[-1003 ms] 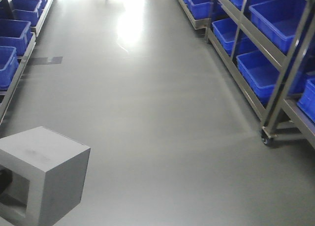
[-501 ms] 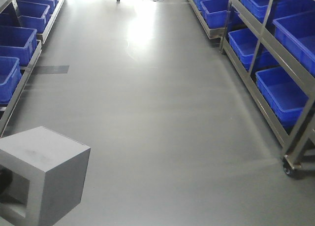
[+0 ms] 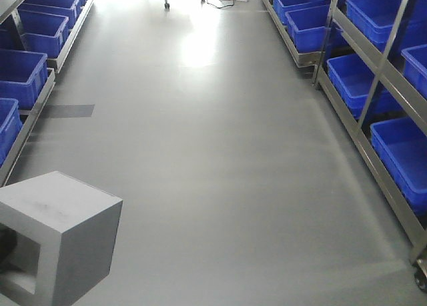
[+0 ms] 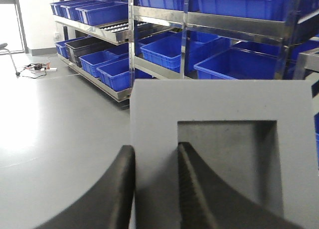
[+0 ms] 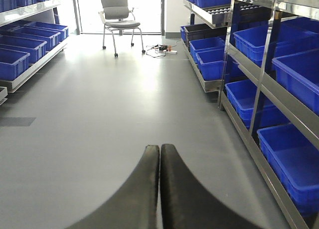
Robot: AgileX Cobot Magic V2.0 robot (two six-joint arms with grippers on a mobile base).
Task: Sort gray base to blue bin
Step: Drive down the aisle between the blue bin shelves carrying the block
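With the left claw (image 4: 154, 154) pinching a wall of the matte gray cube-like base (image 4: 219, 107) and the right claw (image 5: 159, 148) closed empty, carry it level and steady to a deep glossy blue plastic bin (image 4: 234, 64).

The gray base (image 3: 60, 239) looked matt and faintly scuffed; the blue bins (image 3: 400, 146) were glossy plastic; the racks (image 4: 234, 24) were bright brushed metal; the floor (image 3: 200, 153) was smooth with a soft sheen.
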